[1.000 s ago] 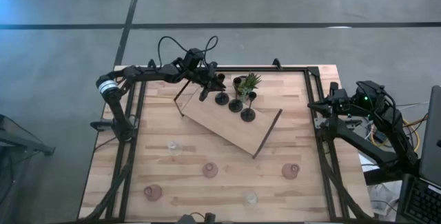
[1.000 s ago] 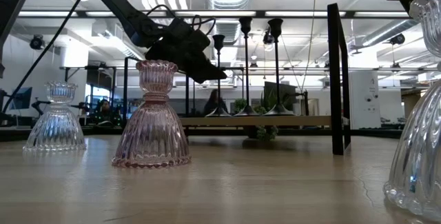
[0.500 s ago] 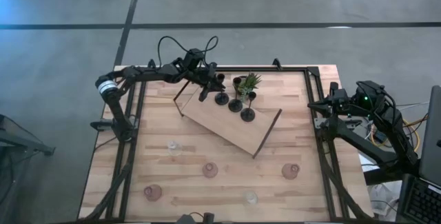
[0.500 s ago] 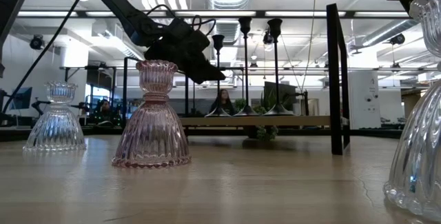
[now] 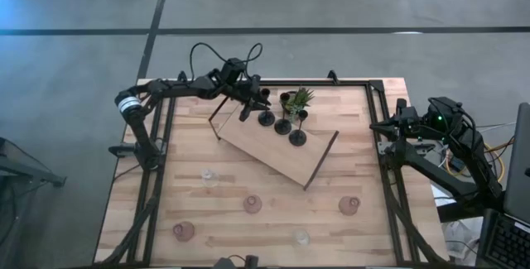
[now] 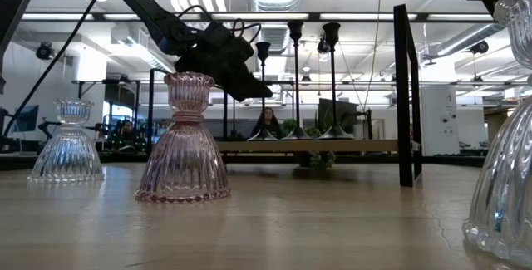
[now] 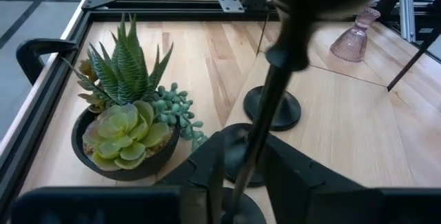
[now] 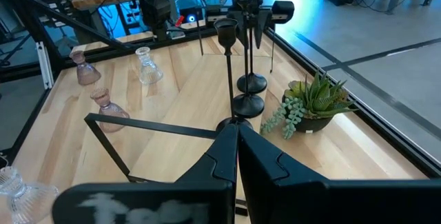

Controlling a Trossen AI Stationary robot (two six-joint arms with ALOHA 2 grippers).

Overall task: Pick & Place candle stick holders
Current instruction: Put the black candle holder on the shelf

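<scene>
- Your left gripper (image 5: 259,101) sits over the far end of the wooden board (image 5: 273,146), at the first of three black candle holders. In the left wrist view its fingers (image 7: 207,169) stand on either side of that holder's thin stem (image 7: 256,131), partly open and opening, with a gap around it.
- That nearest black holder (image 5: 266,118) stands upright on the board, just beside your left gripper.
- The second black holder (image 5: 283,126) and the third black holder (image 5: 298,137) stand upright in a row along the same board, close together.
- A small potted plant (image 5: 296,99) sits on the table (image 5: 364,161) just behind the row, off the board's far edge.
- Two pink glass cups (image 5: 252,204) (image 5: 349,206) stand well apart on the table in front of the board.
- A third pink cup (image 5: 183,231) stands near the front left corner.
- Two clear glass cups (image 5: 208,175) (image 5: 301,237) stand on the bare table too.
- Your right gripper (image 5: 401,118) waits at the table's right edge, fingers pressed together with nothing between them.
</scene>
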